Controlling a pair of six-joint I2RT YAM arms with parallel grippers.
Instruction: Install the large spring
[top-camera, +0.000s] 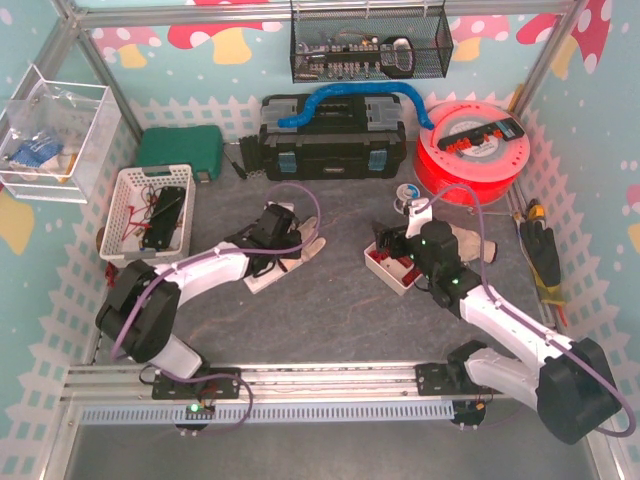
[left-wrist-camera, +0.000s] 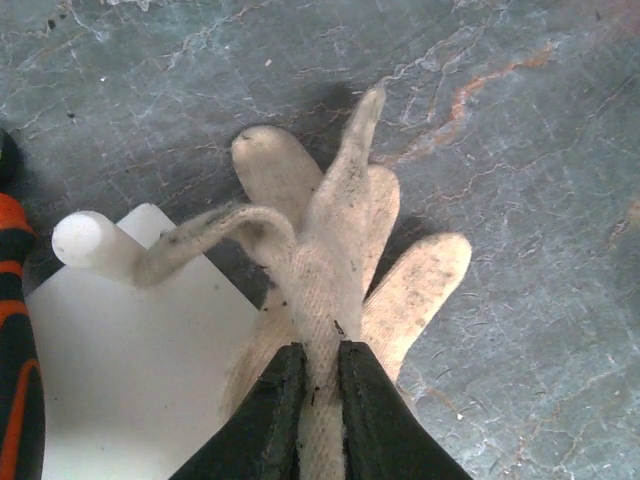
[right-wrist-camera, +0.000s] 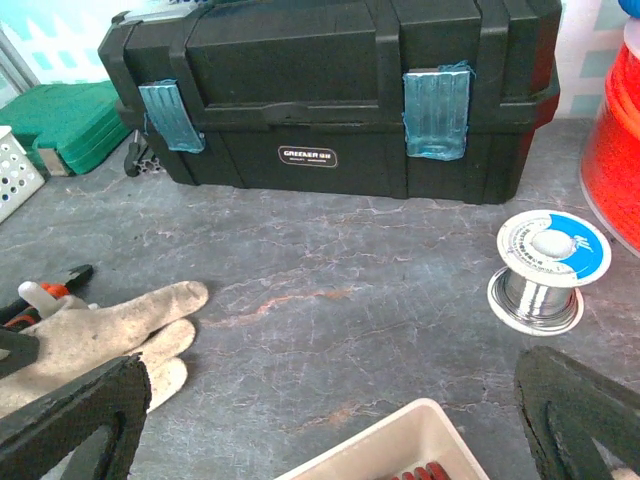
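Note:
My left gripper (left-wrist-camera: 320, 352) is shut on the cloth of a dirty white work glove (left-wrist-camera: 340, 235) and pinches it up off the table. The glove lies partly over a white plate (left-wrist-camera: 130, 370) with a round white peg (left-wrist-camera: 80, 240). In the top view this gripper (top-camera: 290, 240) is at the table's middle left. My right gripper (right-wrist-camera: 330, 400) is wide open and empty, well above a small white tray (right-wrist-camera: 400, 448) that holds red spring coils (right-wrist-camera: 415, 473), only their tips showing. The tray (top-camera: 385, 268) lies under the right gripper (top-camera: 405, 250) in the top view.
A black toolbox (right-wrist-camera: 330, 90) stands at the back with a blue hose on top (top-camera: 340, 100). A solder spool (right-wrist-camera: 543, 272) sits right of centre, a red filament reel (top-camera: 470, 150) beyond it. A second glove (top-camera: 468, 240), a white basket (top-camera: 150, 210) and orange-handled pliers (left-wrist-camera: 15, 340) lie around.

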